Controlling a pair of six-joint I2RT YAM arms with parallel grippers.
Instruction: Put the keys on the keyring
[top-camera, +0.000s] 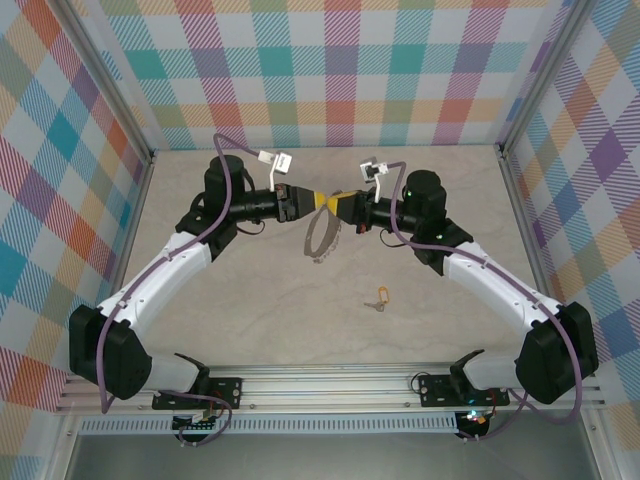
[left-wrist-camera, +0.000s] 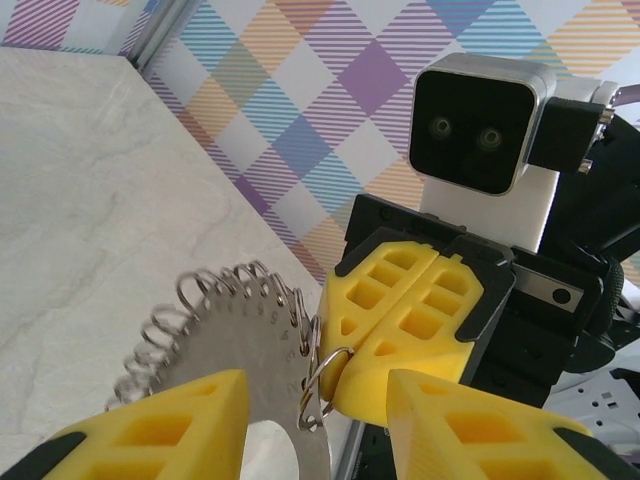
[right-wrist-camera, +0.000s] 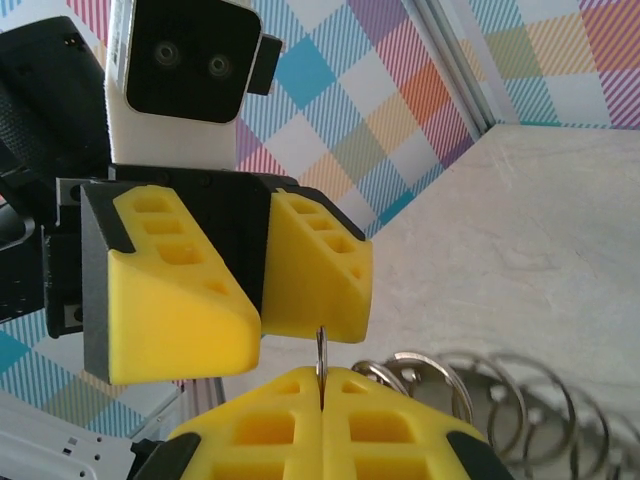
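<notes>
The keyring (top-camera: 322, 240) is a silvery plate edged with several small wire loops, and it hangs above the table between the two arms. My right gripper (top-camera: 342, 205) is shut on one thin loop of the keyring (right-wrist-camera: 321, 352), which stands edge-on between its yellow fingers (right-wrist-camera: 322, 385). My left gripper (top-camera: 318, 200) faces it tip to tip. In the left wrist view my left gripper (left-wrist-camera: 318, 420) is open, and the keyring's plate (left-wrist-camera: 240, 340) runs down between its fingers. The tiny brass key (top-camera: 377, 297) lies on the table, nearer than both grippers.
The marble-look tabletop (top-camera: 250, 300) is boxed in by plaid walls with metal corner posts (top-camera: 520, 190). Cables loop over both wrists. The aluminium base rail (top-camera: 330, 385) runs along the near edge.
</notes>
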